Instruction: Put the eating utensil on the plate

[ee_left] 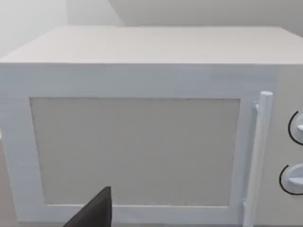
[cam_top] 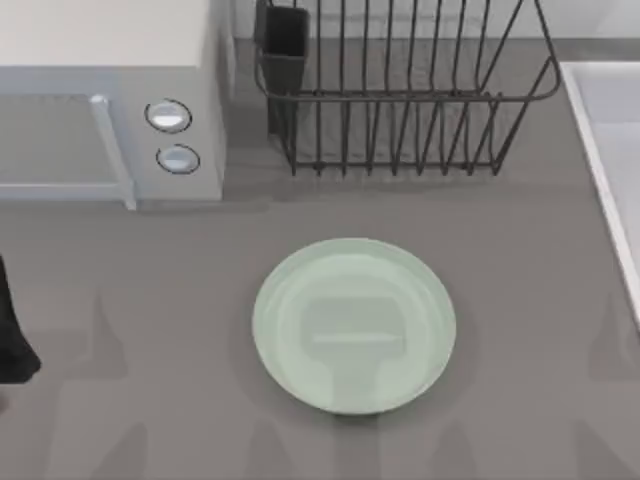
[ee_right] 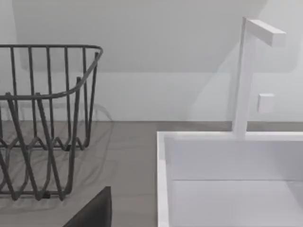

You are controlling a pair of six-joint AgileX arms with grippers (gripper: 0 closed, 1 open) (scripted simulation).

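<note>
Plate (cam_top: 354, 326), pale green and round, lies bare at the middle of the grey surface (cam_top: 150, 300), nothing resting on it. Behind it to the left stands a white microwave (cam_top: 110, 100) with its door shut, a vertical handle (ee_left: 259, 156) and two dials (cam_top: 172, 137); the left wrist view faces this door squarely. Behind the plate and slightly to the right stands a dark wire rack (cam_top: 400, 100), with a small dark cup (cam_top: 284, 45) at its left end. A white sink (ee_right: 227, 179) with a square-section tap (ee_right: 246, 75) borders the right edge of the surface; the right wrist view looks across the rack's end toward it.

Left arm (cam_top: 12, 330) appears as a dark form at the left edge of the top view, well apart from the plate. Whether either tool is apart or together cannot be told; a dark sliver, possibly a finger, edges each wrist view.

Judgement: the spoon cannot be located on the open surface, so the step in hand is the search for it. The next move calls for finding the spoon, perhaps in the rack's cup or behind the microwave door, before any grasp.
</note>
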